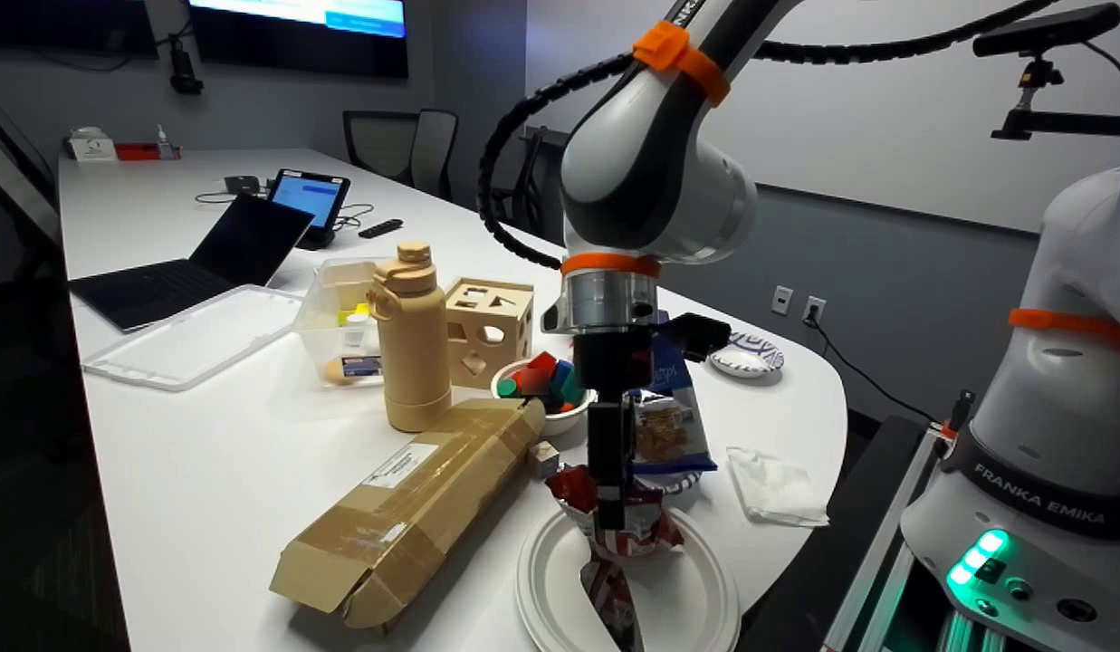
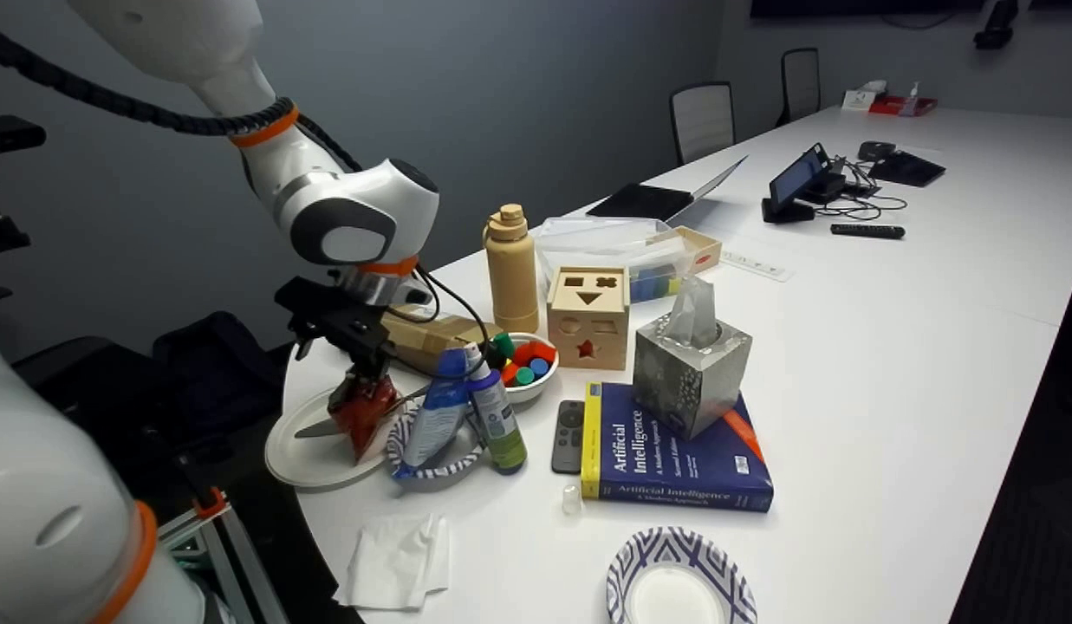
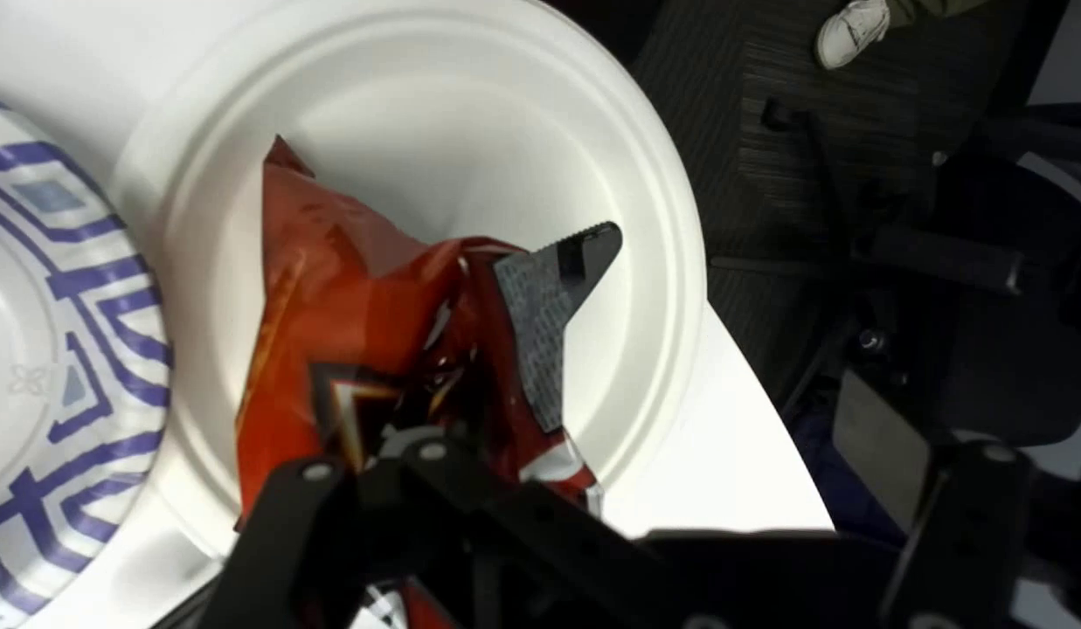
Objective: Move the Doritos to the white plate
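Observation:
The Doritos, a dark-red crinkled bag (image 1: 652, 536), lean on the white plate (image 1: 543, 589) near its back edge. In an exterior view the bag (image 2: 362, 420) reaches the plate (image 2: 284, 452). In the wrist view the bag (image 3: 330, 314) covers the lower left of the plate (image 3: 470, 166). My gripper (image 1: 611, 507) is low, right at the bag's top. In the wrist view the gripper (image 3: 680, 472) has its fingers spread wide: the left one overlaps the bag, and plate and table show between them. A shiny knife (image 3: 540, 341) lies on the plate beside the bag.
A blue snack bag (image 1: 661, 426) and a patterned bowl (image 3: 94, 288) are close beside the plate, with a spray bottle (image 2: 499, 412). A cardboard box (image 1: 415, 507), a tan bottle (image 1: 413, 353) and a white napkin (image 1: 777, 484) are around. The plate is at the table edge.

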`<state>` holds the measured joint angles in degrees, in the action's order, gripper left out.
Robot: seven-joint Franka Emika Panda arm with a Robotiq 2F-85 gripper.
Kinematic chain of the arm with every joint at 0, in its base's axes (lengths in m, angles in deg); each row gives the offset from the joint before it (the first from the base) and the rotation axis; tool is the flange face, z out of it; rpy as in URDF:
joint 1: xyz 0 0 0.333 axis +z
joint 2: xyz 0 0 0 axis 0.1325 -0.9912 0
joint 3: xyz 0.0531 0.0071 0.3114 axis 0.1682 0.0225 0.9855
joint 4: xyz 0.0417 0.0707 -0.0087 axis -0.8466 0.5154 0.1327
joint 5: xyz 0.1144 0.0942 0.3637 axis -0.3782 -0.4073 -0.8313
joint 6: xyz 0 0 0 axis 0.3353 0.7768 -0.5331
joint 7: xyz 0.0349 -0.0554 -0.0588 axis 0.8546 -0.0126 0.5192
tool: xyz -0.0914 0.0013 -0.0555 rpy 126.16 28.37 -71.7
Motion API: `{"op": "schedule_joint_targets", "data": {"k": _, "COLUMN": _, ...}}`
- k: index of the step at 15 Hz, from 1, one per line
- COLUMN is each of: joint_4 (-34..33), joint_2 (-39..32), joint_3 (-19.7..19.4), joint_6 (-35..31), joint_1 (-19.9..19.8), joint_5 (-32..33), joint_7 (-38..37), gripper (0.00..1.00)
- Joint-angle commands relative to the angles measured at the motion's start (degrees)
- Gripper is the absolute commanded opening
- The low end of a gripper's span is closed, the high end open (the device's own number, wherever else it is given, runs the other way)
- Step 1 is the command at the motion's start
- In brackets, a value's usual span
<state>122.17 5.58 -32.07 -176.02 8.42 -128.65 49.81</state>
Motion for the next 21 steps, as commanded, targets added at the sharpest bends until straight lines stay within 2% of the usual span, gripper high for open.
{"op": "schedule_joint_targets", "data": {"k": 1, "joint_4": 4.1, "joint_2": 8.12, "joint_3": 1.88, "joint_6": -3.1, "joint_1": 2.96, "joint_5": 2.64, "joint_7": -10.63, "gripper": 1.0}}
{"op": "schedule_joint_targets", "data": {"k": 6, "joint_4": 7.06, "joint_2": 16.5, "joint_3": 3.65, "joint_6": -6.15, "joint_1": 5.6, "joint_5": 12.3, "joint_7": -27.47, "gripper": 1.0}}
{"op": "schedule_joint_targets", "data": {"k": 8, "joint_4": 7.45, "joint_2": 19.96, "joint_3": 4.28, "joint_6": -4.54, "joint_1": 5.89, "joint_5": 17.91, "joint_7": -35.74, "gripper": 1.0}}
{"op": "schedule_joint_targets", "data": {"k": 11, "joint_4": 7.28, "joint_2": 23.67, "joint_3": 4.96, "joint_6": -1.76, "joint_1": 6.08, "joint_5": 23.68, "joint_7": -43.65, "gripper": 1.0}}
{"op": "schedule_joint_targets", "data": {"k": 16, "joint_4": 6.65, "joint_2": 26.62, "joint_3": 4.78, "joint_6": 2.53, "joint_1": 6.45, "joint_5": 26.7, "joint_7": -47.56, "gripper": 1.0}}
{"op": "schedule_joint_targets", "data": {"k": 21, "joint_4": 6.87, "joint_2": 27.48, "joint_3": 4.55, "joint_6": 3.61, "joint_1": 6.65, "joint_5": 26.43, "joint_7": -47.8, "gripper": 1.0}}
